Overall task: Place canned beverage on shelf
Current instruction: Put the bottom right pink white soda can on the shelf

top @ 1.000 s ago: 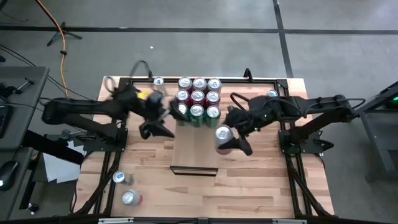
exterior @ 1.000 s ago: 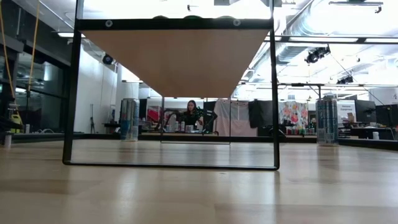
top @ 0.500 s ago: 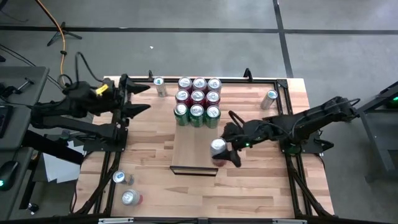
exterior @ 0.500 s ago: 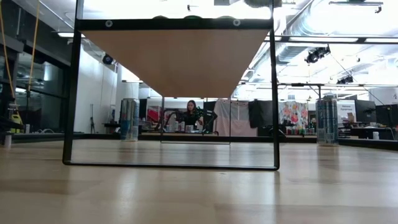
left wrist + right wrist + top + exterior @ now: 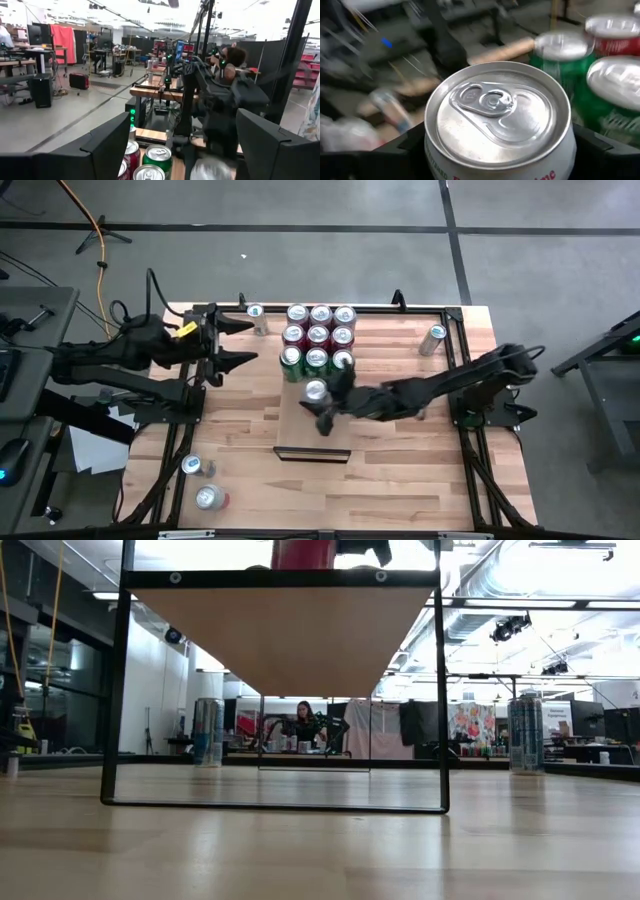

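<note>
High view first: we're watching the right gripper (image 5: pixel 322 408) clamping a silver-topped red drink can (image 5: pixel 316 390) upright over the long pale wooden shelf board (image 5: pixel 305 430), just in front of the block of red and green cans (image 5: pixel 317 340). Over at the table's left edge, we're seeing the left gripper (image 5: pixel 240 343) hovering with fingers spread, empty.

No readable text – red lettering on the held can (image 5: pixel 500 125), cut off, illegible
</note>
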